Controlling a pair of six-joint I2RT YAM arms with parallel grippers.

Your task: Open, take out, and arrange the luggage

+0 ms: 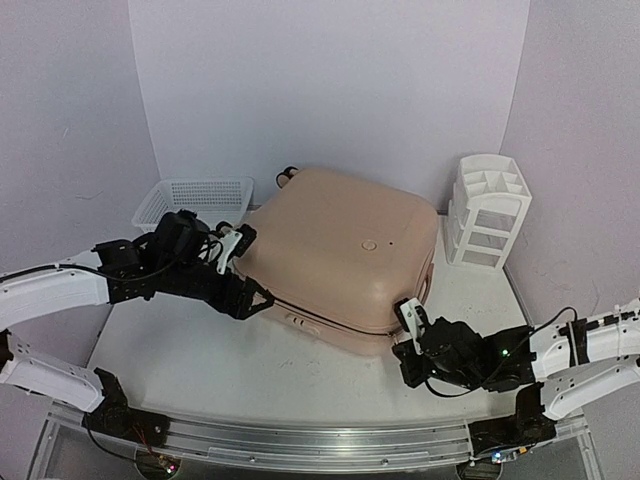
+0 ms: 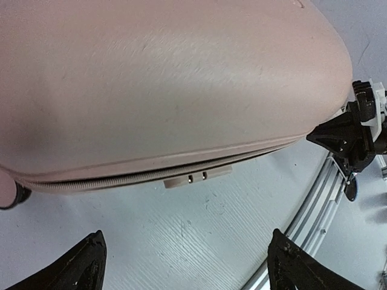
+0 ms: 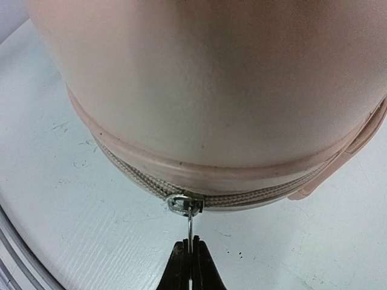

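Top view: the closed luggage [image 1: 340,245] lies flat on the middle of the surface [image 1: 190,350]. A white basket [image 1: 195,198] is behind it on the left and a white organizer [image 1: 488,210] stands to its right. The left gripper [image 1: 255,297] is at its near-left edge and the right gripper [image 1: 405,348] at its near-right corner.

Left wrist: the fingers [image 2: 84,266] are spread wide and empty, facing the zipped seam.

Right wrist: the gripper pinches the zipper pull [image 3: 190,220].

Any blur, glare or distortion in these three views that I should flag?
Top external: even soft light, sharp throughout, faint sheen on the luggage. Left wrist: wide-angle lens bows the shell seam and table edge. Right wrist: upper shell dim and soft, while the zipper pull and right fingers look sharp.
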